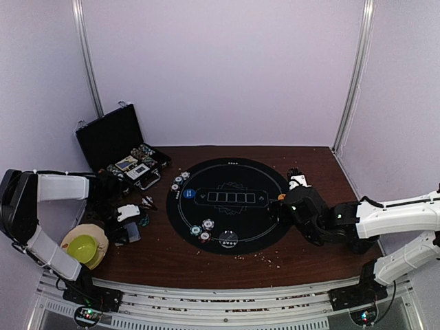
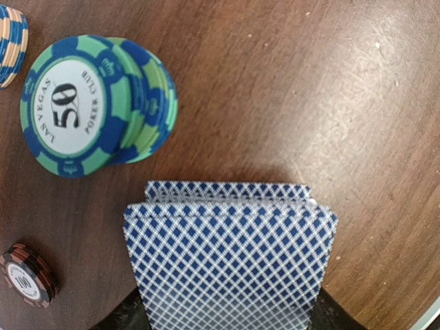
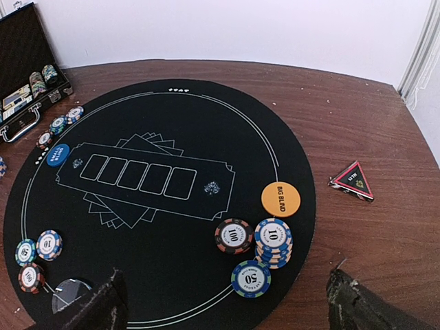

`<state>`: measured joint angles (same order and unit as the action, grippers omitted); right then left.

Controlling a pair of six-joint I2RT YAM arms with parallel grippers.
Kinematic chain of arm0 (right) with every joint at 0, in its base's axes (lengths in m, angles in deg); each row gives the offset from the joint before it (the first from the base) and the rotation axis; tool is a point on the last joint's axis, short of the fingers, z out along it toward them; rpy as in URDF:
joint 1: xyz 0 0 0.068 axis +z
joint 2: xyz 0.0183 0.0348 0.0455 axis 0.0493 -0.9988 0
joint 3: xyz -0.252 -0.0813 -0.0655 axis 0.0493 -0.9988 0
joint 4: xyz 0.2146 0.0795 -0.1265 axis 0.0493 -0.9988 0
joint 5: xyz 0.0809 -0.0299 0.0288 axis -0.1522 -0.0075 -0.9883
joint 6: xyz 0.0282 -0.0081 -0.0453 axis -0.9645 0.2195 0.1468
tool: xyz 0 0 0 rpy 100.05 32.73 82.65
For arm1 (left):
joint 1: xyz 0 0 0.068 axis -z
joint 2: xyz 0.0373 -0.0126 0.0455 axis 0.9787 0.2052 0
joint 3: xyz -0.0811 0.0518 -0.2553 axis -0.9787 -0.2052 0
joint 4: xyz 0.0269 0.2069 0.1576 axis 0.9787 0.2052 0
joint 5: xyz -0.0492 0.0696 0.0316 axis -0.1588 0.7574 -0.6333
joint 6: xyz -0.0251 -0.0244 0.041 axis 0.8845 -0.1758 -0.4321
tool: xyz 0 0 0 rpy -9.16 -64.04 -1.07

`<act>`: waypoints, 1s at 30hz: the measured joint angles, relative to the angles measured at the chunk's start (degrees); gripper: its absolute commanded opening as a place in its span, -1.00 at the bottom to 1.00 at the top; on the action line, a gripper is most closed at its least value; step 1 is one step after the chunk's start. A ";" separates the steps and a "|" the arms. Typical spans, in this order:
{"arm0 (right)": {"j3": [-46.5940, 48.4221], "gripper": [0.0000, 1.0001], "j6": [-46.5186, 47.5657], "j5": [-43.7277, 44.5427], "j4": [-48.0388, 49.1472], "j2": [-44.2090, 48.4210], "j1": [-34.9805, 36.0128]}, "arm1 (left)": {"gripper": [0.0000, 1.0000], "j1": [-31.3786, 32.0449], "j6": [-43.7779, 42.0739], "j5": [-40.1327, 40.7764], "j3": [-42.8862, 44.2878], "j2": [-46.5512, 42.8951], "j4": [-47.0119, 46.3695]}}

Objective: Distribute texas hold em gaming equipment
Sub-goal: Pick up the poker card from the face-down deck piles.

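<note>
I've got the left tool (image 1: 129, 218) pinching the deck of playing cards (image 2: 230, 268), patterned backs facing its camera. The green 50 chips (image 2: 96, 103) sit on the worktop (image 2: 309, 89) ahead-left of it. The right tool (image 3: 227, 278) is spread wide over the black mat (image 3: 172, 261), with chip stacks (image 3: 273, 242) just ahead and the orange BIG BLIND disc (image 3: 280, 199) beyond them.

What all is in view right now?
Mat: one, black, round, centre.
Case: one, black, open, far left.
Chip stacks: several, mixed colours, around mat's edge.
Orange disc: one, on mat.
Blue disc: one, on mat.
Triangle marker: one, black-red, on wood beside mat.
Deck: one, blue-white lattice, in left end effector.
Fifty chips: small stack, green-blue, beside deck.
Bowl: one, yellow-green, near left.
Left end effector: closed on deck.
Right end effector: open, by mat.
</note>
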<state>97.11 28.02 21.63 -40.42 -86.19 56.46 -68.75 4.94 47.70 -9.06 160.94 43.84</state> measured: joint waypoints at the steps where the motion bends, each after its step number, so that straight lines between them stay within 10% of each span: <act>1: 0.00 1.00 0.00 0.00 -0.02 0.00 0.00 | -0.47 0.00 0.02 -0.07 0.00 -0.02 0.04; 30: 0.00 1.00 0.02 0.00 -0.02 0.02 0.11 | -0.40 0.00 1.11 -0.17 -0.02 -4.09 2.78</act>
<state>97.11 28.04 21.63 -40.44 -86.16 56.57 -68.75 6.06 47.52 -9.09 156.85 46.62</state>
